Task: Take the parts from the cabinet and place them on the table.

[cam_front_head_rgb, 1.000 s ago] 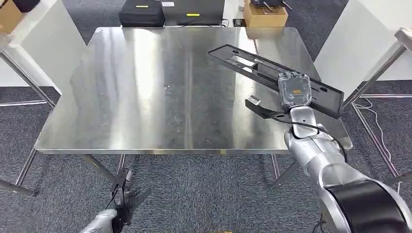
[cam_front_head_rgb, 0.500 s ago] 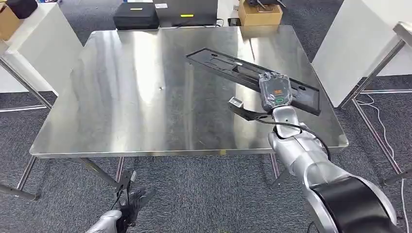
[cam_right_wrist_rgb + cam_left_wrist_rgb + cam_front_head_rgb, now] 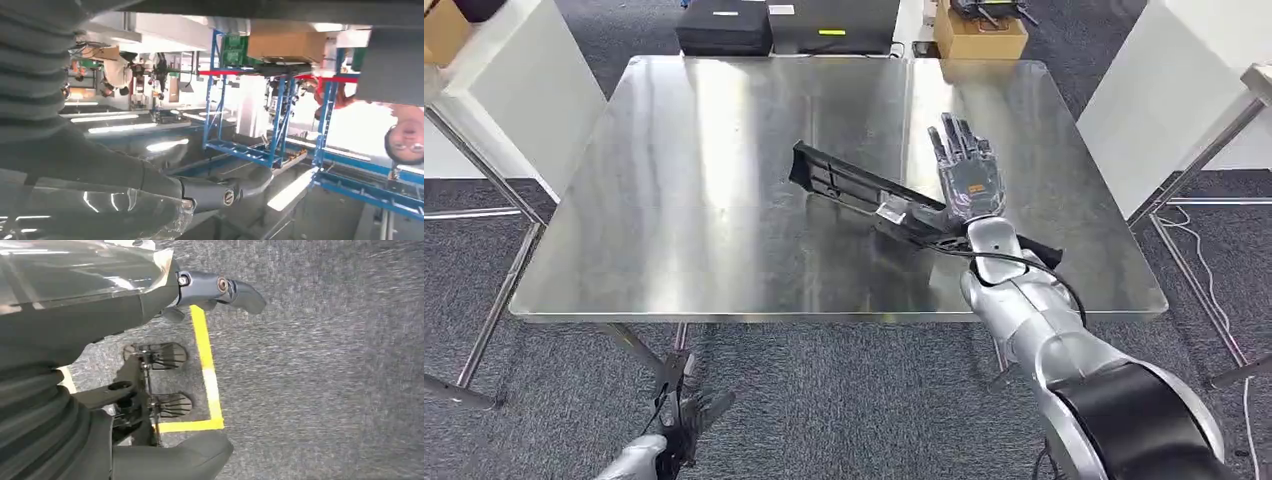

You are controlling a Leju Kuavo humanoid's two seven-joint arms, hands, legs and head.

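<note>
A long black plastic part [image 3: 844, 185] lies slanted across the right half of the steel table [image 3: 694, 210], running from the middle toward the near right edge. My right hand [image 3: 965, 172] is over its middle with the fingers stretched out and spread, holding nothing; the part passes under my wrist. The same right hand [image 3: 220, 192] shows a straight finger in the right wrist view. My left hand [image 3: 680, 425] hangs below the table's front edge, and in the left wrist view the left hand [image 3: 220, 287] is spread over the carpet, empty.
Black cases [image 3: 724, 28] and a cardboard box [image 3: 980, 25] sit on the floor behind the table. White panels [image 3: 514, 80] flank it on both sides. A steel frame [image 3: 1204, 150] stands at the right. A person [image 3: 406, 135] is in the right wrist view.
The right hand has let go of the black part and spread its fingers. The part has come down onto the table, further left than before. The camera has shifted slightly.
</note>
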